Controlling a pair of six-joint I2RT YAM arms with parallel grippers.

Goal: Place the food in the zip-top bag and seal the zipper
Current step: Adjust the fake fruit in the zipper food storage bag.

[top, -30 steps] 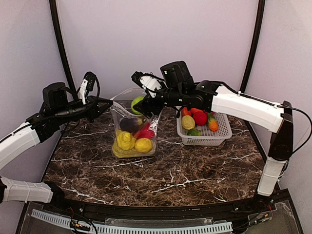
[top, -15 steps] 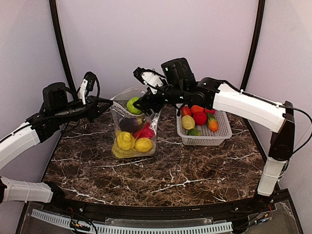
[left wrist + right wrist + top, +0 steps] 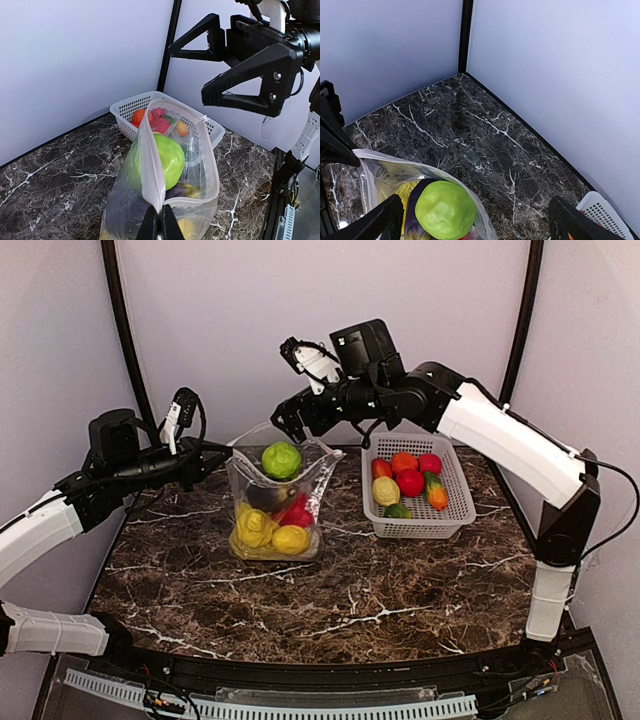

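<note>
- The clear dotted zip-top bag [image 3: 275,508] stands upright on the dark marble table [image 3: 350,605], left of centre and towards the far side, with its mouth spread open.
- The thin pinkish zipper strip [image 3: 150,160] runs around that open mouth, unsealed.
- A round light-green toy fruit [image 3: 281,459] sits at the top of the bag, just inside the mouth, on a pile of yellow, red and dark purple toy food [image 3: 272,525].
- The left gripper [image 3: 222,453] reaches in from the left; its fingers are pressed together, pinching the left edge of the bag's mouth.
- The right gripper [image 3: 288,425] hangs above the bag's mouth, clear of the green fruit, with its black fingers spread wide and nothing between them.
- A white lattice plastic basket [image 3: 455,525] stands just to the right of the bag; it holds red, orange, yellow and green toy pieces [image 3: 408,483].
</note>
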